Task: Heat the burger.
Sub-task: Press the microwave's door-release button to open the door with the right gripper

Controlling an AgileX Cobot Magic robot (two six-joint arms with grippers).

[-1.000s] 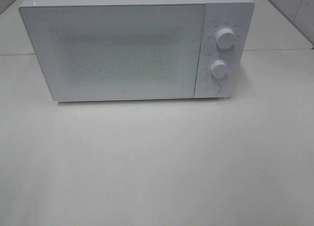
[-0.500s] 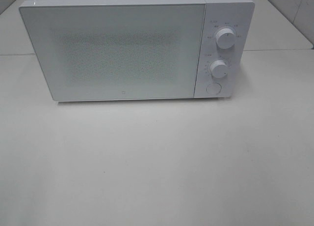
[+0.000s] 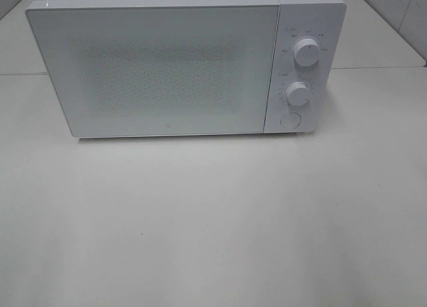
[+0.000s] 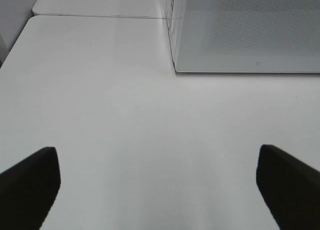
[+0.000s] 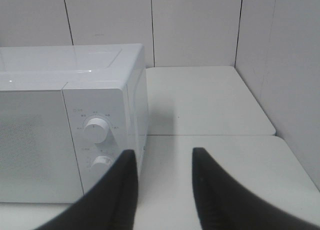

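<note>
The burger is out of view in every frame. A white microwave [image 3: 167,67] stands at the back of the white table with its door shut. I cannot see through its frosted window. It has two round knobs [image 3: 306,51] and a round button [image 3: 289,119] on its right panel. My left gripper [image 4: 156,149] is open and empty, low over the bare table in front of the microwave's left corner [image 4: 175,65]. My right gripper [image 5: 162,154] is open and empty, off the microwave's right end [image 5: 100,125]. Neither gripper shows in the exterior high view.
The white table [image 3: 213,220] stretches in front of the microwave. A seam [image 3: 373,68] runs across the table to the right of the microwave. Tiled walls [image 5: 200,25] rise behind and to the right.
</note>
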